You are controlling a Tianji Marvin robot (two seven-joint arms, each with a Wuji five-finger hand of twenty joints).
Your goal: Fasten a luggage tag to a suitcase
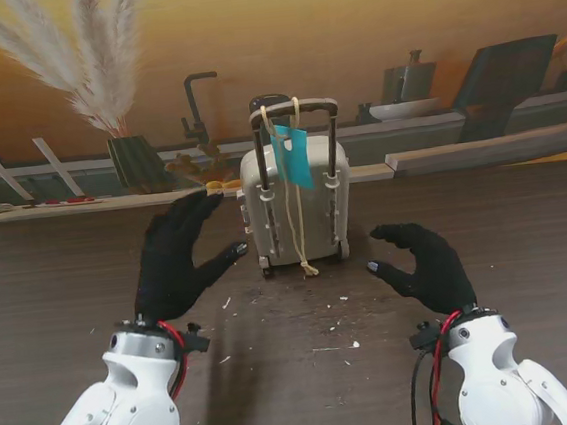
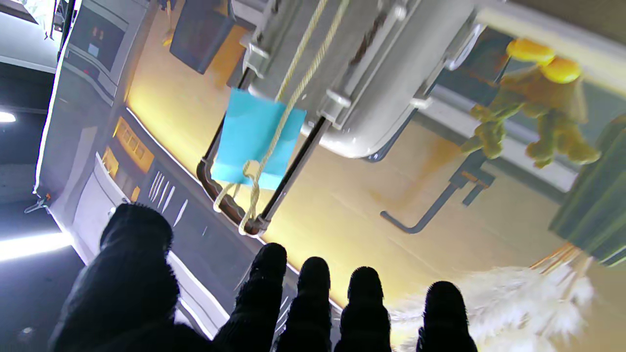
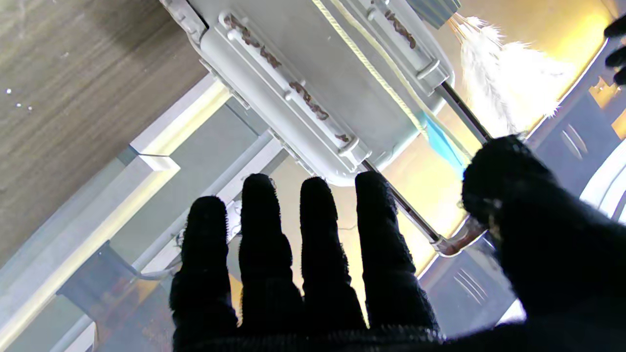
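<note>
A small white suitcase (image 1: 296, 203) stands upright at the table's middle, its dark telescopic handle (image 1: 293, 105) raised. A blue luggage tag (image 1: 292, 156) hangs from that handle on a tan cord (image 1: 297, 233) whose ends trail to the table. The tag (image 2: 257, 139) and cord also show in the left wrist view, and the suitcase (image 3: 323, 83) fills the right wrist view. My left hand (image 1: 179, 258) is open just left of the suitcase, apart from it. My right hand (image 1: 424, 264) is open to its right, nearer to me, holding nothing.
Small white crumbs (image 1: 324, 321) are scattered over the dark wood table (image 1: 60, 294) in front of the suitcase. A low ledge (image 1: 459, 155) runs along the far edge, before a printed kitchen backdrop with pampas grass (image 1: 78, 61).
</note>
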